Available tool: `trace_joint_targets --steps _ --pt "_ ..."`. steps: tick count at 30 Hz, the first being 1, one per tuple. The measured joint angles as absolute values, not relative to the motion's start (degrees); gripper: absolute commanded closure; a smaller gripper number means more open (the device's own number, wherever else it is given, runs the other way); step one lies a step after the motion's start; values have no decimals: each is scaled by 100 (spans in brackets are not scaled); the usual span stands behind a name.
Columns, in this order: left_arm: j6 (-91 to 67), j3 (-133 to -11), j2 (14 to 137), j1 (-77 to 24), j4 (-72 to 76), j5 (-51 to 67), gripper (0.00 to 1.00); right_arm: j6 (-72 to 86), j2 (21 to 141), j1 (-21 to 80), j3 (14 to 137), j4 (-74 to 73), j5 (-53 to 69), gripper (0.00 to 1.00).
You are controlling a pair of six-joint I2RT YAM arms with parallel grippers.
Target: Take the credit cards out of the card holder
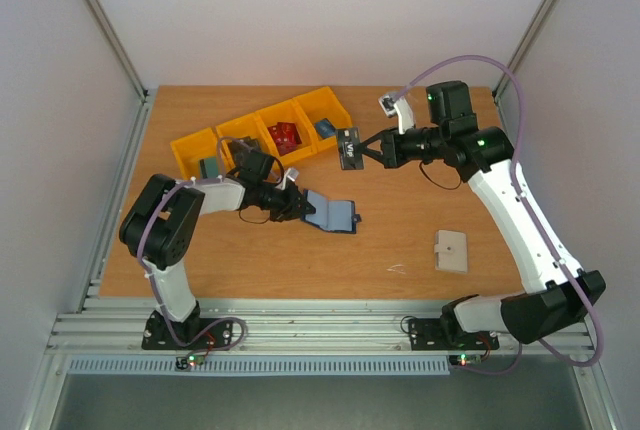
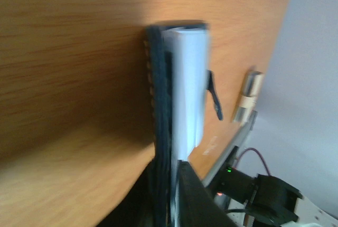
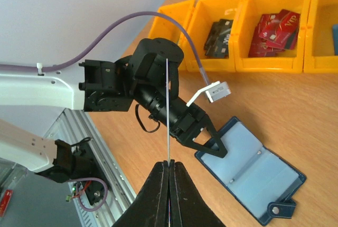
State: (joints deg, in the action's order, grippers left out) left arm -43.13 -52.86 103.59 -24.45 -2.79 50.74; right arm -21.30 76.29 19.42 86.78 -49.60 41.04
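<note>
Navy card holder (image 1: 335,214) lies open on the wooden table (image 1: 420,200), just below centre of the overhead view. Your left gripper (image 1: 300,207) is clamped on its left edge. Just above it, your right gripper (image 1: 360,150) pinches one dark credit card (image 1: 347,146) well clear of the pockets (its own wrist view shows only a thin edge-on line). Red cards (image 3: 275,28) and others sit in the yellow bins (image 1: 232,133) at upper left. The pale pockets look empty to me, so I judge only the held card is left to drop off.
</note>
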Motion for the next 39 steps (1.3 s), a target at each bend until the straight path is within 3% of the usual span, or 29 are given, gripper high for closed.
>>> trace_joint_targets --steps 5,9,16,23,28,32,36,39 --pt "-4427 -5299 10639 -2370 -1009 4674 46 -2174 7957 1870 8663 -4952 4189 99" --pt "-4241 -5553 10530 -2307 -1599 4405 30 -2171 8156 1868 8663 -4910 4233 99" --pt "-3699 -5940 9732 -2032 -2836 3500 27 -2073 8423 1863 8912 -4858 4270 99" --pt "-2797 -6027 7391 -1900 -3033 3048 26 -1968 8934 1863 10232 -5273 4359 99" --pt "-1479 -5498 5533 -2084 -1811 3210 29 -1811 9170 1863 10912 -5627 4567 99" --pt "576 -4801 4862 -2130 -799 2976 29 -1691 9334 1890 11257 -6014 4895 99" --pt "3798 -3516 4860 -2200 1267 2989 24 -1575 9417 2034 11303 -6261 5227 99" --pt "5887 -3017 5857 -2231 3192 3026 27 -1520 9467 2318 11303 -6329 5363 99"
